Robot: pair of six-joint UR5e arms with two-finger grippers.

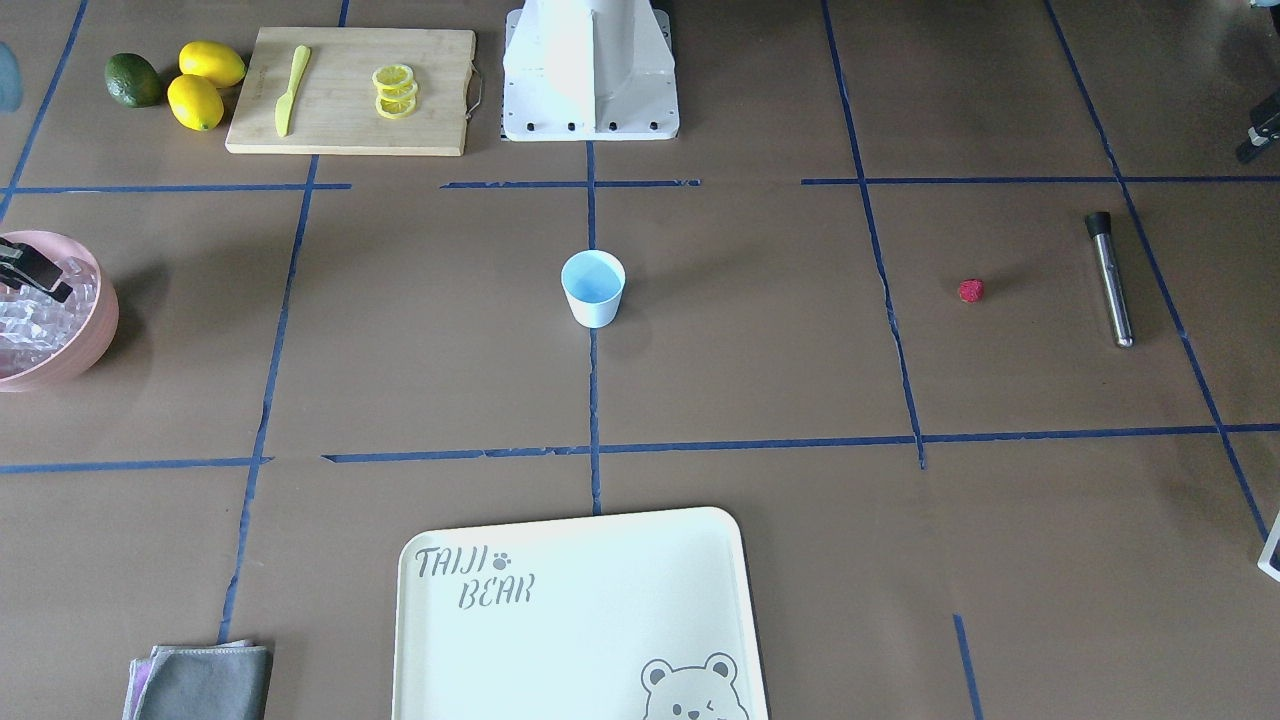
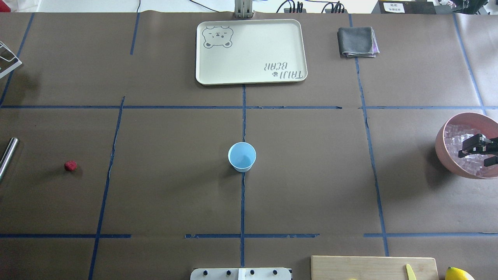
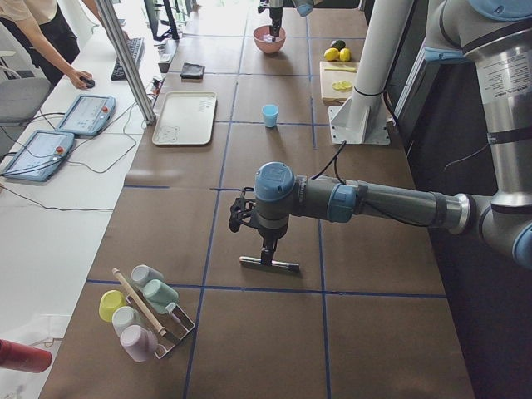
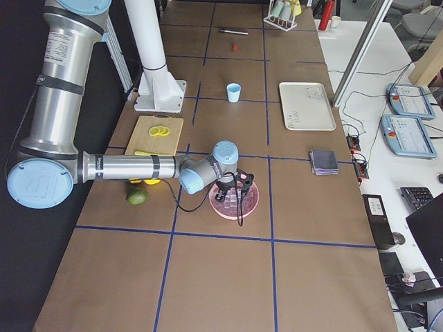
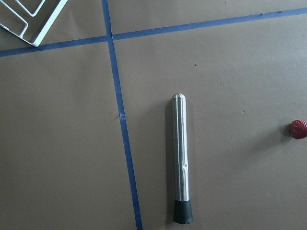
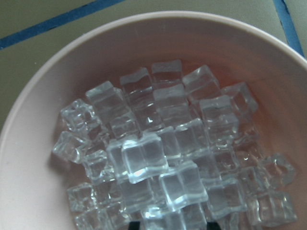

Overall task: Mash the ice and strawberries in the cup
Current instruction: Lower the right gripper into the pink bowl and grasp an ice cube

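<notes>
Beneath our right gripper [image 2: 474,154] sits the big round pink bowl [image 2: 441,144], heaped with small clear glassy ice cubes [image 6: 158,153]. We read its jaws as released. In the wrist view two dark tips peek in at the lower edge, apart, with cubes between and below them and nothing pinched. We judge the gripper waits there because ice must go into the cup, and the bowl keeps the slippery cubes together.

Well away from those jaws, at the middle of the table, stands the small light-blue tapered cup [image 2: 241,156]. It is upright, its long axis vertical, with the wide mouth facing straight up and the narrow base on the brown paper. It looks empty. That pose suits dropping things in from above and pressing down along the same axis.

Our left gripper [image 3: 268,249] hangs over a steel muddler with a black rubber tip [image 5: 181,158], which lies flat under the jaws. Only the side camera shows this gripper, but its jaws are spread. The muddler's long axis runs from the robot's side toward the far edge, black tip nearer the robot.

The small red bumpy strawberry [image 5: 298,129] rests near those jaws, on their cup-ward side, well apart from the cup.
</notes>
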